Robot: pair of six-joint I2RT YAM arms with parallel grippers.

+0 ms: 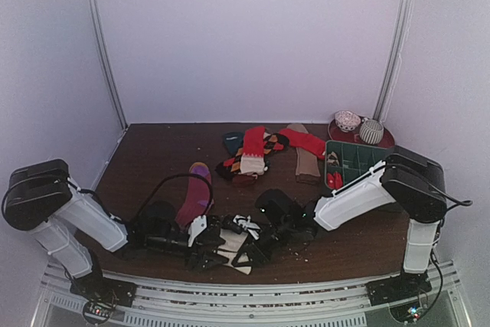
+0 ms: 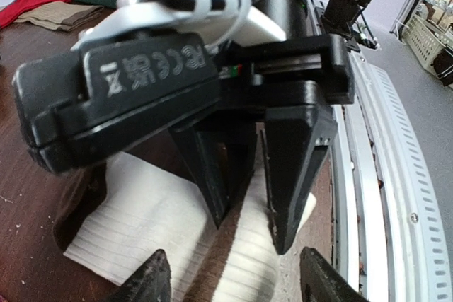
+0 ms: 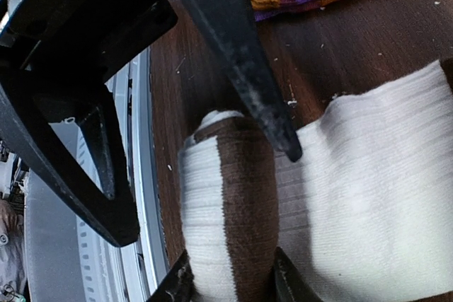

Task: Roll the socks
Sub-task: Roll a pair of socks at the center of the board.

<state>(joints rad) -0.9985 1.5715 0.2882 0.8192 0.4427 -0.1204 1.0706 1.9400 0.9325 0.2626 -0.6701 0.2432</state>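
Observation:
A white sock with a brown stripe (image 1: 230,244) lies at the table's front edge, partly rolled. In the right wrist view my right gripper (image 3: 230,284) is shut on the rolled end (image 3: 226,210), while the flat part (image 3: 368,196) spreads out to the right. My left gripper (image 2: 237,281) is open, its fingertips (image 2: 152,281) straddling the same roll (image 2: 248,259) without pressing it. The right gripper's black fingers (image 2: 297,175) point down onto the roll from the opposite side. In the top view both grippers meet over the sock, left (image 1: 203,246) and right (image 1: 249,244).
A pink and purple sock (image 1: 197,193) lies just behind the grippers. Further back lies a heap of patterned and red socks (image 1: 253,155), with a tan sock (image 1: 306,162) beside it. A green bin (image 1: 352,162) and a red plate (image 1: 387,139) with a patterned bowl and a striped cup are at the back right. The metal rail (image 2: 368,175) runs close by.

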